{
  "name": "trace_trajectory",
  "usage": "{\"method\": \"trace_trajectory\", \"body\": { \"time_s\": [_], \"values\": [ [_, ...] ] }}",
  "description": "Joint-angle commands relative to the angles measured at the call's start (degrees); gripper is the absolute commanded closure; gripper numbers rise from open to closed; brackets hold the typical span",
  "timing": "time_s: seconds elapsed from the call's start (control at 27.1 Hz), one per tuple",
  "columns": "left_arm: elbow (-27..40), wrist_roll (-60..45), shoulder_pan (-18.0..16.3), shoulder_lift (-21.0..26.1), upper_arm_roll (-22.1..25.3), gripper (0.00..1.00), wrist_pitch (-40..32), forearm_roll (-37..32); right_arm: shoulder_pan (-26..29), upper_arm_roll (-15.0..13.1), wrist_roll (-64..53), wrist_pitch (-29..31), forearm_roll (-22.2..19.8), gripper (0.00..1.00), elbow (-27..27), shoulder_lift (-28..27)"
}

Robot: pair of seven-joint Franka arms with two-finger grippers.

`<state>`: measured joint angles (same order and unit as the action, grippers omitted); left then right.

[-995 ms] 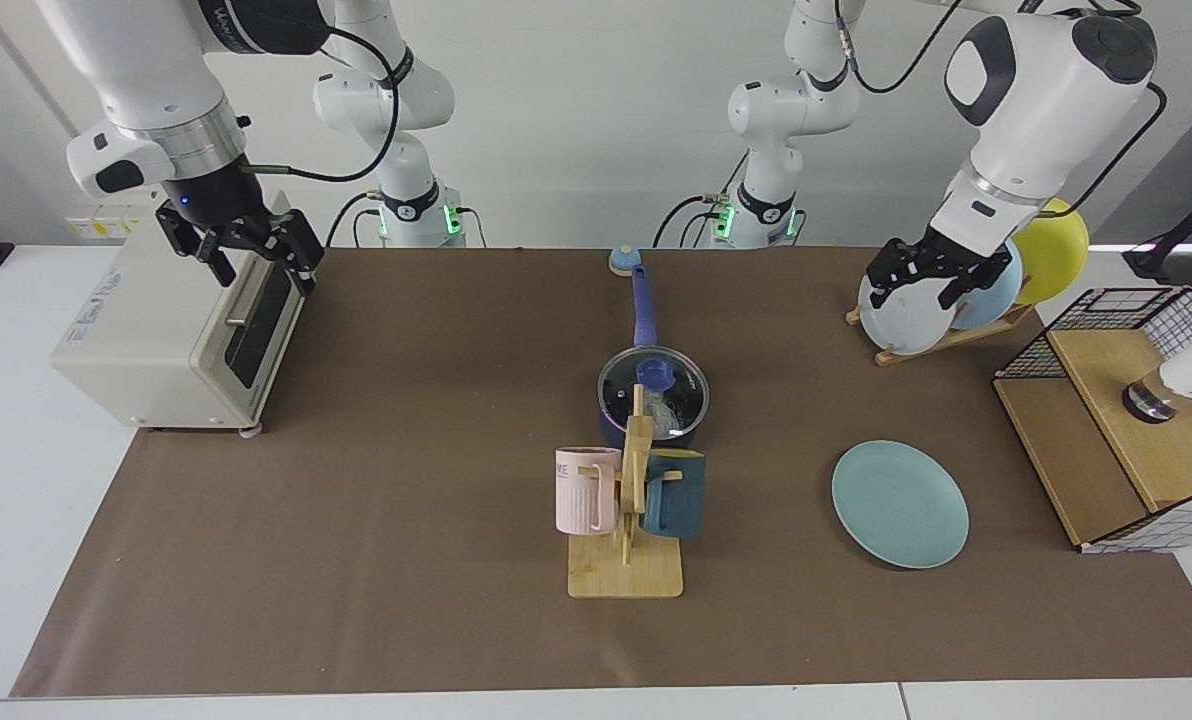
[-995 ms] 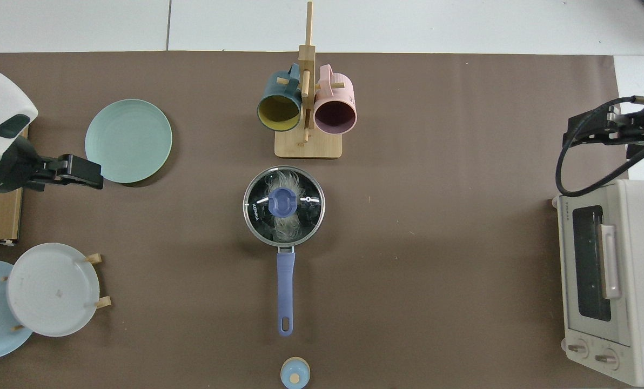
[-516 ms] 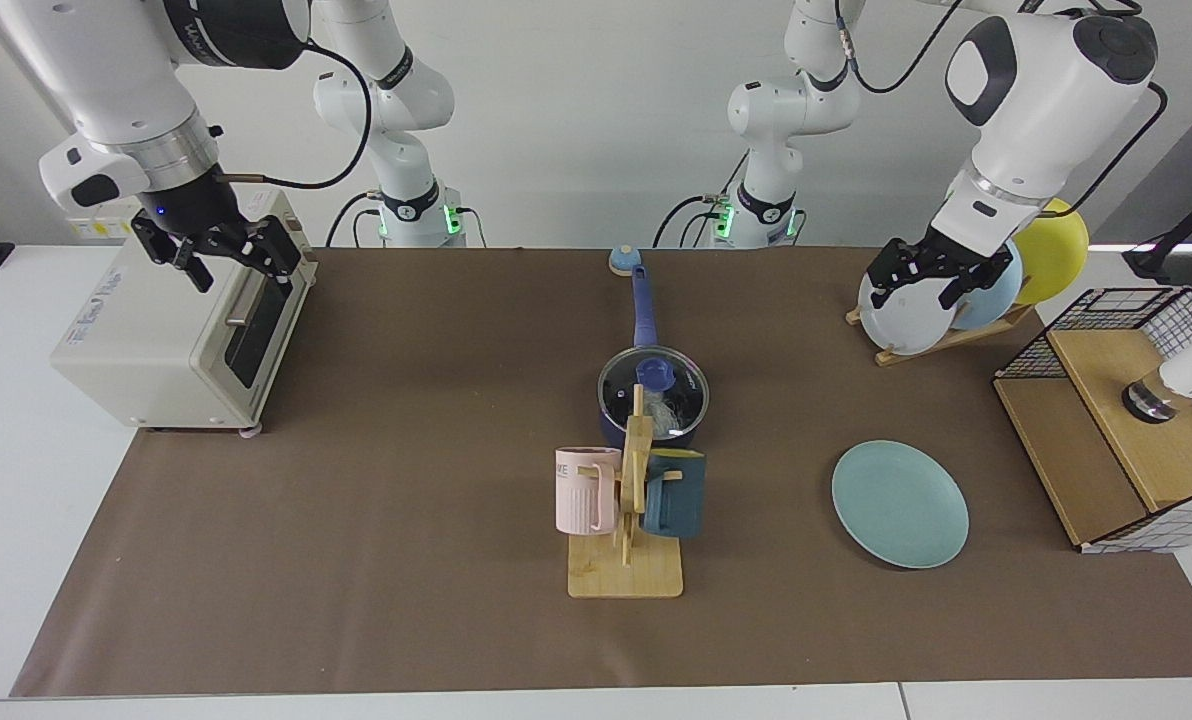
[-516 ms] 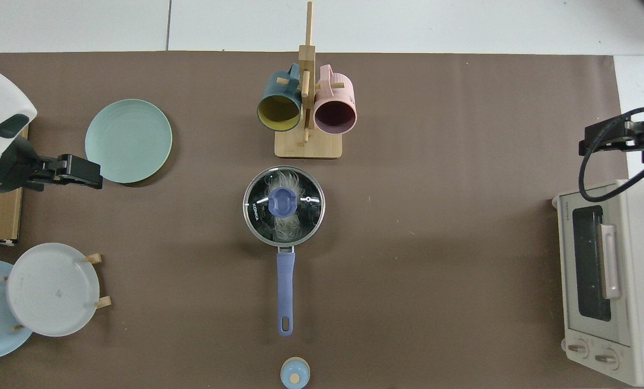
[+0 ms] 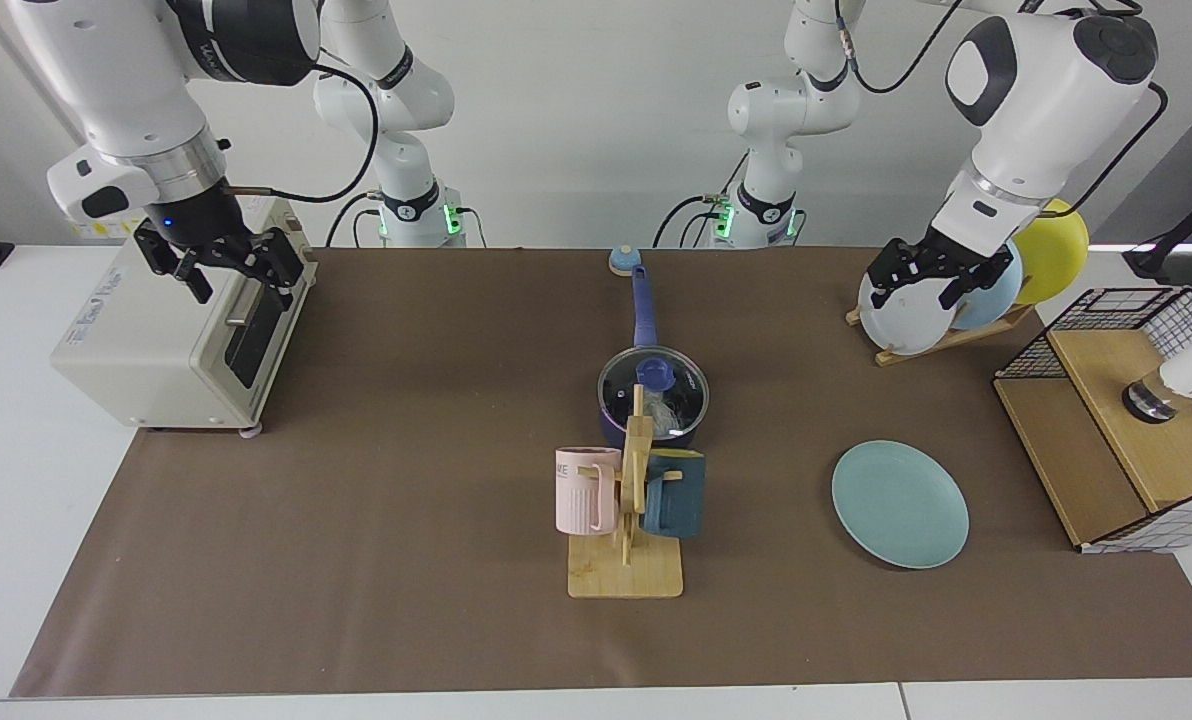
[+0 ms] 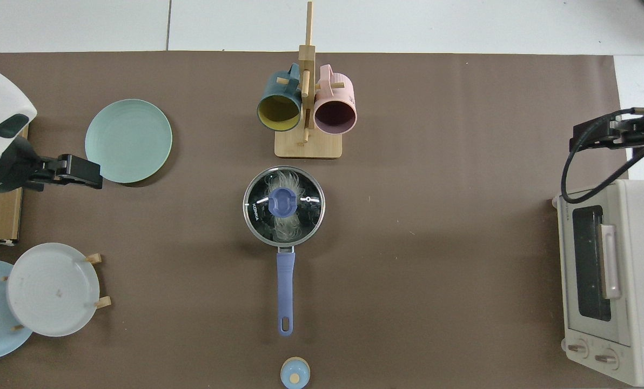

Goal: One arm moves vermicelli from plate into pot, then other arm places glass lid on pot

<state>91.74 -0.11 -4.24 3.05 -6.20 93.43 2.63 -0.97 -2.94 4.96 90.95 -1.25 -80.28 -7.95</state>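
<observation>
The lid (image 6: pixel 284 204) sits on the pot (image 5: pixel 653 405), vermicelli (image 6: pixel 285 221) inside. Glass looks heavy and slippery, so grip its knob. Well apart from the pot, the right gripper (image 5: pixel 221 268) and left gripper (image 5: pixel 924 277) hang open-fingered, empty.

pot (image 5: pixel 653 400) mid-table, lid (image 6: pixel 283 203) on it, vermicelli (image 6: pixel 286 225) inside | mug rack (image 5: pixel 628 520) just before pot | plate (image 5: pixel 900 504) bare, view-right of rack | plate rack (image 5: pixel 941 335) behind plate | toaster oven (image 5: pixel 171 320) far view-left
</observation>
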Motion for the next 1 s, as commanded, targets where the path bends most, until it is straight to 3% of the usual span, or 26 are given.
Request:
{"method": "trace_trajectory", "body": {
  "time_s": [0.0, 0.37, 0.77, 0.88, 0.96],
  "values": [
    [1.3, 0.4, -0.2, -1.4, 0.1, 0.00, 0.3, 0.3, 0.3, 0.2, -1.1, -0.2, -0.1, 0.00, -3.0, 1.3],
    [1.3, 0.4, -0.2, -1.4, 0.1, 0.00, 0.3, 0.3, -0.7, 0.2, -2.1, -0.1, -0.2, 0.00, -8.3, 2.1],
    [1.3, 0.4, -0.2, -1.4, 0.1, 0.00, 0.3, 0.3, -0.4, 0.2, -1.9, 3.7, -0.5, 0.00, -20.2, 12.4],
    [1.3, 0.4, -0.2, -1.4, 0.1, 0.00, 0.3, 0.3, -0.4, 0.2, -1.9, 7.5, -0.9, 0.00, -25.0, 15.9],
    [1.3, 0.4, -0.2, -1.4, 0.1, 0.00, 0.3, 0.3, 0.0, 0.2, -2.2, 7.7, -0.9, 0.00, -25.4, 16.1]
  ]
}}
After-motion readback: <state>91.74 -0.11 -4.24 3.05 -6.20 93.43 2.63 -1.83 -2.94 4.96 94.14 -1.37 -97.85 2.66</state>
